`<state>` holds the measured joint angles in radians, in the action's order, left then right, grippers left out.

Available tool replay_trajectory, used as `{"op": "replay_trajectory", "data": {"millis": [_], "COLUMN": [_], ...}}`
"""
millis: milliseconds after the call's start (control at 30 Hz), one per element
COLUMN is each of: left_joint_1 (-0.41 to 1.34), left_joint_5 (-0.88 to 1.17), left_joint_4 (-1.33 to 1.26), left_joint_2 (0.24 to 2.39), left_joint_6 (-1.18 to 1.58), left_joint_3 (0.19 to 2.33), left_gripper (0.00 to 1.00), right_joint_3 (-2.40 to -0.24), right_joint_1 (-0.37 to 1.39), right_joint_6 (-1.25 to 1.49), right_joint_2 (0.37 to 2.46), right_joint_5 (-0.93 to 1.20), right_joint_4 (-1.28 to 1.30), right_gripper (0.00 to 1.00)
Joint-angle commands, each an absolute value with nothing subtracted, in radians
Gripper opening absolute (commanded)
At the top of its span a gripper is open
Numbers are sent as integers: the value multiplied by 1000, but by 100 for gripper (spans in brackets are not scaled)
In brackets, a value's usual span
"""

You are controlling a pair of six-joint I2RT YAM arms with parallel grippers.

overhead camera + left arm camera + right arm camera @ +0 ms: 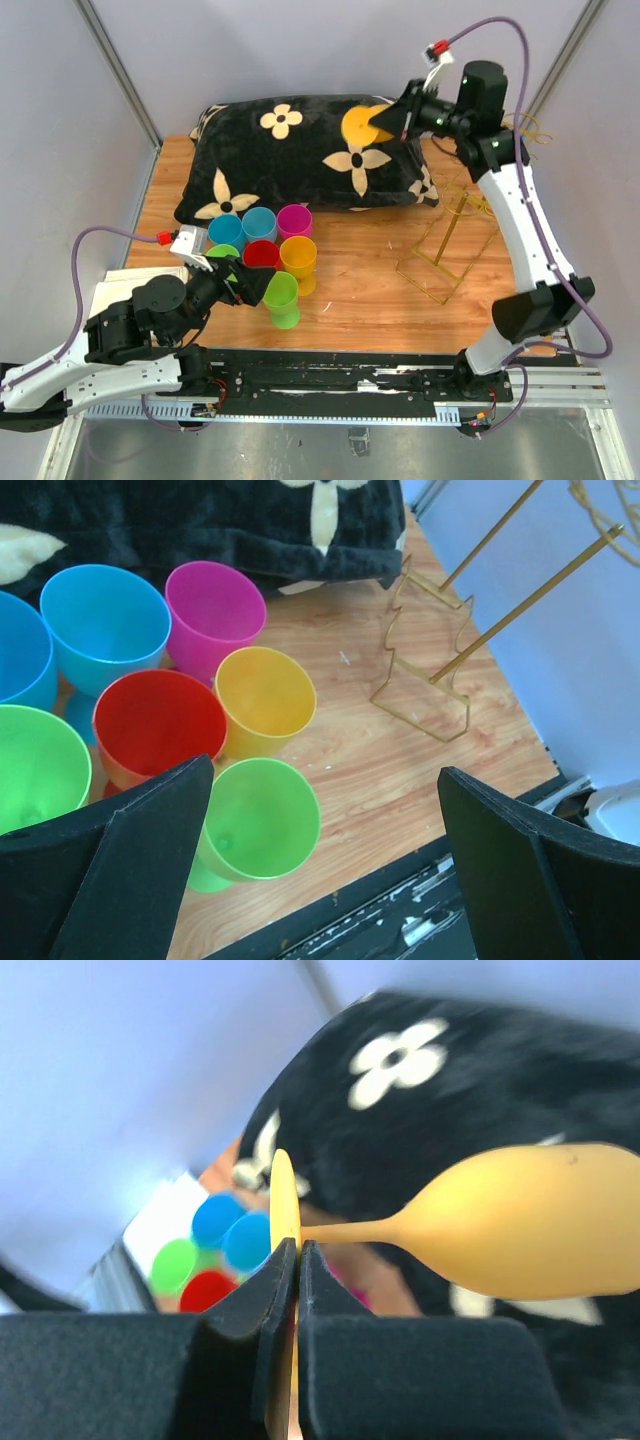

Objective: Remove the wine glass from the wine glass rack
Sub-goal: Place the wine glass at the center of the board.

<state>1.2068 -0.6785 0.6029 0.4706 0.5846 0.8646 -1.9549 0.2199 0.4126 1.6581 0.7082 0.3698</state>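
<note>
The yellow-orange plastic wine glass (530, 1222) is clear of the rack. It lies on its side in the air above the black cushion with cream flower shapes (300, 160) at the far edge of the wooden table (370, 295). The right gripper (297, 1250) is clamped on the glass's flat round foot, the thin disc pinched edge-on between the two black fingers, with the stem and bowl sticking out sideways. In the top view the glass (358, 124) and the right gripper (402, 120) are well apart from the tall gold wire wine glass rack (450, 240), which stands on its rectangular base near the right side of the table. Its upper hooks are partly hidden behind the right arm, so whether any other glass hangs there cannot be told.

The left gripper (325, 768) has its jaws spread wide and holds nothing. It hovers high over the near side of a cluster of coloured plastic wine glasses (262, 250), blue, pink, red, yellow and green, standing upright in front of the cushion.

Judged from this, the main step looks done, as the glass is off the rack and in a firm pinch. What seems to remain is setting it down, perhaps on the cushion below or with the others, and letting go.
</note>
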Motion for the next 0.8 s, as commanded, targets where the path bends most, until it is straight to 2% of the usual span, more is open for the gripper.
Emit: {"op": "replay_trajectory", "data": {"millis": [0,233,500,600,767], "left_joint_1": [1212,1212,1212,1212,1212], "left_joint_5": [-682,-599,-384,-301,-193], "left_joint_4": [494,342,172,126,49], "left_joint_2": [455,436,573,650,752], "left_joint_6": [601,558,476,461,440], "left_joint_3": [869,832,837,848,858], "left_gripper": [100,100,99,95,80], "right_joint_3": [-1757,-1393,-1105,-991,-900], "right_joint_1": [362,581,671,685,691], "right_joint_6": [290,216,316,373,413], "right_joint_2": [1487,1215,977,899,808], "right_joint_5": [806,770,706,701,704], "right_joint_4": [334,227,103,25,4], "right_gripper": [1,1,1,1,1]}}
